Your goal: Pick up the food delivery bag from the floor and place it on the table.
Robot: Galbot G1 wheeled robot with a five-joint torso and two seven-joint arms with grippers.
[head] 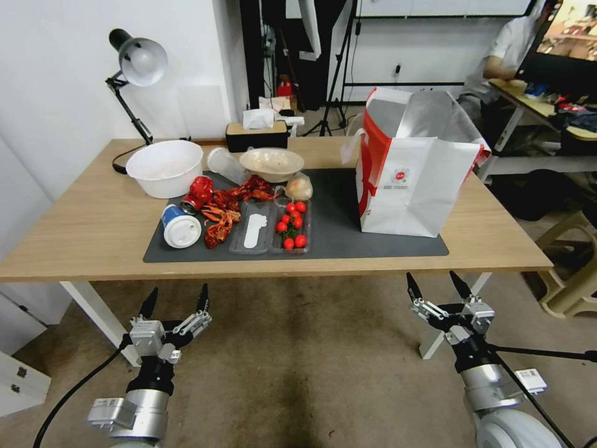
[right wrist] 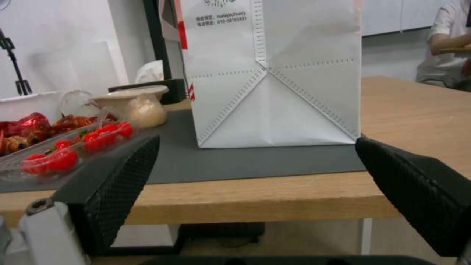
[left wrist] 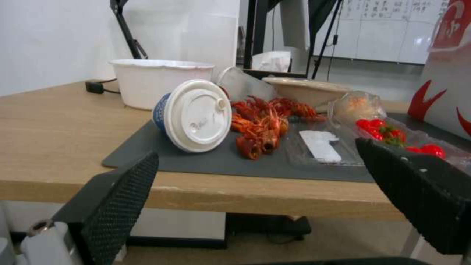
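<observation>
On the worktop: I see the food delivery bag (head: 415,171) upright at the right end of the dark grey mat (head: 348,214), on the light-wood worktop (head: 81,230), mouth open and foil lining showing.
Floor: the floor (head: 311,354) before me carries no bag.
Left end effector: the left end effector (head: 175,303) hangs low before the worktop's near edge, jaws spread wide, nothing between them.
Right end effector: the right end effector (head: 439,287) sits likewise below the edge, in line with the bag, jaws wide apart and empty.
Neighbours: a tray of cherry tomatoes (head: 292,225), red crayfish (head: 230,205) and a tipped lidded cup (head: 180,227) lie on the mat to the bag's left, apart from it.
Step in hand: I judge the placing done (bag stands free, unheld).
Next move: I'd say little is called for beyond keeping both arms clear of the worktop edge; the bag looks steady on its flat base.
</observation>
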